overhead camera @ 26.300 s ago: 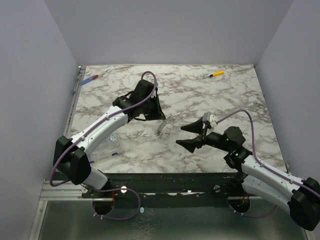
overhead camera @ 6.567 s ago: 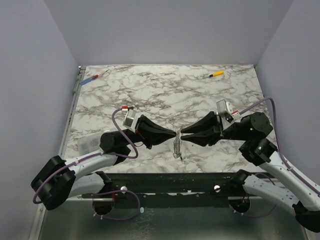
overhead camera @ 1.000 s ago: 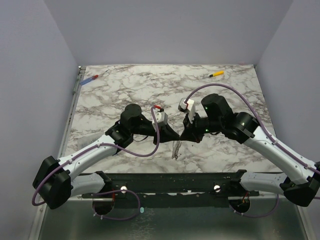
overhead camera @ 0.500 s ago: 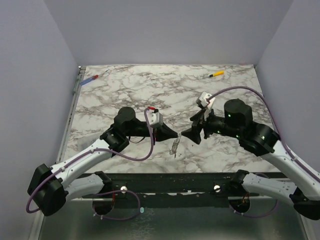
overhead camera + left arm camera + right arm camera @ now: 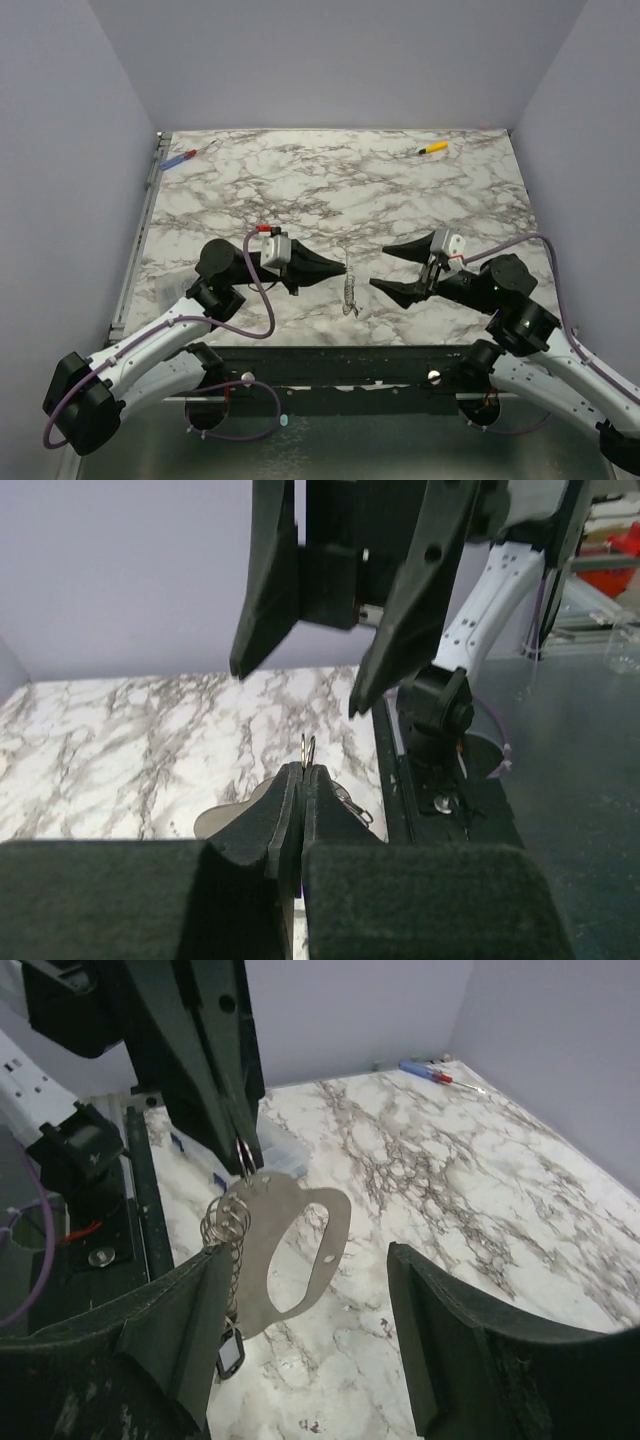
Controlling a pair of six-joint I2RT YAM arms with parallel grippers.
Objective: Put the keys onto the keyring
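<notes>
L claw [image 5: 340, 268] is pressed together, pinching the keyring [image 5: 308, 748] at its very tips, up over the worktop [image 5: 300, 190] nr the front edge. Keys [image 5: 349, 292] hang straight down from the ring. In the R wrist view one is a flat piece w/ a big cutout, w/ a spring coil [image 5: 225, 1225] beside it. R claw [image 5: 378, 267] is wide apart, gripping nothing, and faces the L claw w/ the keys just in front of its gap. Yellow tool [image 5: 432, 148] lies far back R.
</notes>
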